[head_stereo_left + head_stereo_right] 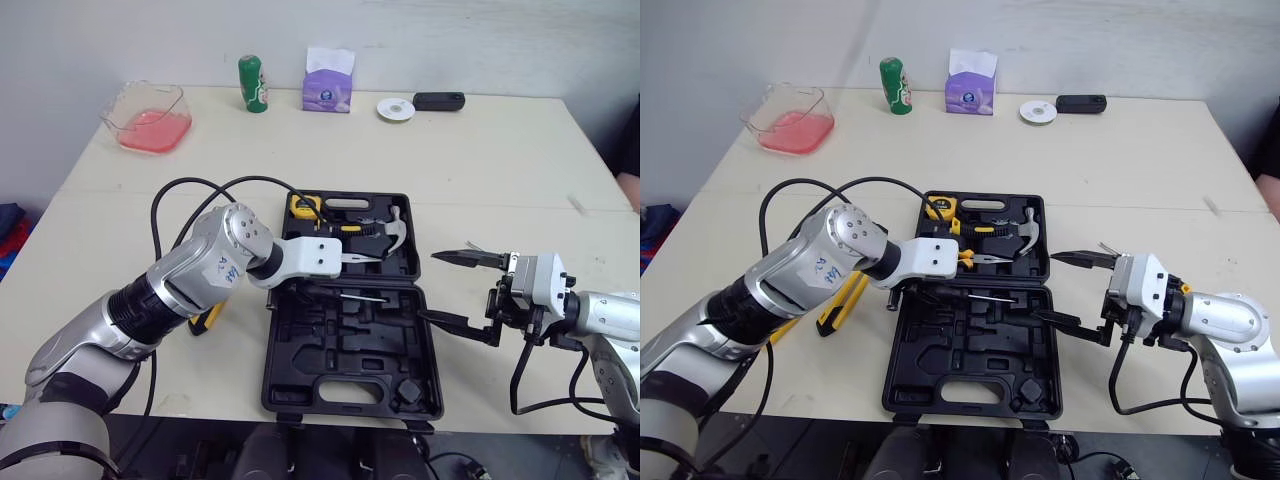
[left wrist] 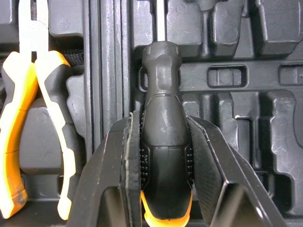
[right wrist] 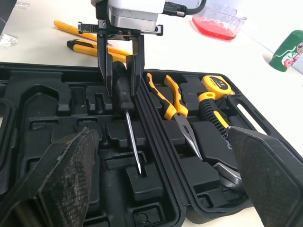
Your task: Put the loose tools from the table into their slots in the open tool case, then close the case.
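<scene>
Screwdriver with black handle and orange end [image 2: 163, 94] is clamped between the fingers of the left gripper [image 3: 121, 87], low over the near half of the open black plastic tool case [image 1: 340, 350], just beside its hinge. The right gripper [image 1: 426, 285] is spread wide and empty at the case's right edge.

Head stereo pair looks down at the open black plastic tool case [image 1: 330, 350]; both wrist cameras face its trays, close.

**Hardly Any Words To Read**

A small blue scribble [image 1: 226, 268] is written by hand on the silver shell of the left arm [image 1: 190, 275]. It looks like "A2", but that is not sure. The green bottle [image 1: 253, 84] and the purple tissue pack [image 1: 328, 90], far back, have labels too tiny to read
</scene>
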{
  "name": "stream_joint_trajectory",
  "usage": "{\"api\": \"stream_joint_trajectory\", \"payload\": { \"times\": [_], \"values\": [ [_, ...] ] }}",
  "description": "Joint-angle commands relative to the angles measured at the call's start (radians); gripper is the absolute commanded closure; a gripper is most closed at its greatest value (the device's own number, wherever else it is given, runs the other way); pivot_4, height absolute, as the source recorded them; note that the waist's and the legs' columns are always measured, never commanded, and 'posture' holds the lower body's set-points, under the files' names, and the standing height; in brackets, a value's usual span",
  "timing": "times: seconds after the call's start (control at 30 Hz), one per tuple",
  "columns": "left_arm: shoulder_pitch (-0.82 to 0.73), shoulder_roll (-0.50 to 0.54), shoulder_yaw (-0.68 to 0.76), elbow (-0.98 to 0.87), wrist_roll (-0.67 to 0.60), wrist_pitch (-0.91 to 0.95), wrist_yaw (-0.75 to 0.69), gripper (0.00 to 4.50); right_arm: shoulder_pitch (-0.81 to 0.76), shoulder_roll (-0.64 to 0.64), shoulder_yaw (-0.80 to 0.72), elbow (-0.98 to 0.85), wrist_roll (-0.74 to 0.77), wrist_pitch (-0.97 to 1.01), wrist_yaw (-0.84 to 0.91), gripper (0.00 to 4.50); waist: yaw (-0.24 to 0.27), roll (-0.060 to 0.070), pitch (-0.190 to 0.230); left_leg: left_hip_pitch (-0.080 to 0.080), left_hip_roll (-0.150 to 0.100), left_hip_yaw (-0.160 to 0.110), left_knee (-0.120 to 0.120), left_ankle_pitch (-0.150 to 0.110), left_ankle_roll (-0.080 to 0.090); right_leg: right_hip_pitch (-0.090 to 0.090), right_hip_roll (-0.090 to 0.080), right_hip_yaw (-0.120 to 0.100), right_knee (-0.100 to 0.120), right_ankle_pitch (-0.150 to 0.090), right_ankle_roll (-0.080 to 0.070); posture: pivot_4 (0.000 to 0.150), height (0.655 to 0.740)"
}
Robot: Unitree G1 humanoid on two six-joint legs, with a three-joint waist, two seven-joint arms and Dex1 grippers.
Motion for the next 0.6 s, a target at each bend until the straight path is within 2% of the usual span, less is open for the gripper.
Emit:
{"api": "stream_joint_trajectory", "payload": {
  "times": [0.03, 0.2, 0.27, 0.43, 0.6],
  "values": [
    [0.006, 0.002, -0.012, -0.002, 0.029, -0.005, -0.007, 3.49, 0.007, 0.004, -0.013, -0.004, 0.002, -0.023, 0.004, 0.00, 0.000, 0.000, 0.000, 0.000, 0.000, 0.000, 0.000, 0.000, 0.000, 0.000, 0.000, 0.000, 0.000, 0.000, 0.000, 0.150, 0.7400],
    [0.009, -0.005, -0.003, -0.003, 0.027, -0.010, -0.013, 3.49, 0.006, 0.011, -0.007, 0.003, -0.003, -0.032, 0.006, 0.00, 0.000, 0.000, 0.000, 0.000, 0.000, 0.000, 0.000, 0.000, 0.000, 0.000, 0.000, 0.000, 0.000, 0.000, 0.000, 0.150, 0.7400],
    [0.017, -0.025, 0.023, -0.002, 0.011, -0.008, 0.000, 2.46, 0.003, 0.015, -0.003, 0.012, -0.007, -0.038, 0.009, 0.00, 0.000, 0.000, 0.000, 0.000, 0.000, 0.000, 0.000, 0.000, 0.000, 0.000, 0.000, 0.000, 0.000, 0.000, 0.000, 0.150, 0.7400],
    [0.018, -0.067, 0.077, -0.030, -0.030, 0.006, -0.004, 0.39, 0.001, 0.018, -0.001, 0.024, -0.010, -0.048, 0.013, 0.00, 0.001, 0.000, 0.000, 0.000, 0.000, -0.001, 0.002, 0.000, 0.000, 0.001, -0.001, 0.000, 0.000, 0.000, 0.000, 0.150, 0.7400],
    [0.014, -0.088, 0.133, -0.055, -0.071, -0.005, -0.002, 0.39, 0.006, 0.014, -0.009, 0.034, -0.010, -0.056, 0.022, 0.00, 0.000, 0.000, 0.000, 0.000, 0.000, -0.001, 0.001, 0.000, 0.001, 0.001, 0.000, 0.001, 0.000, 0.000, 0.000, 0.150, 0.7400]
  ]
}}
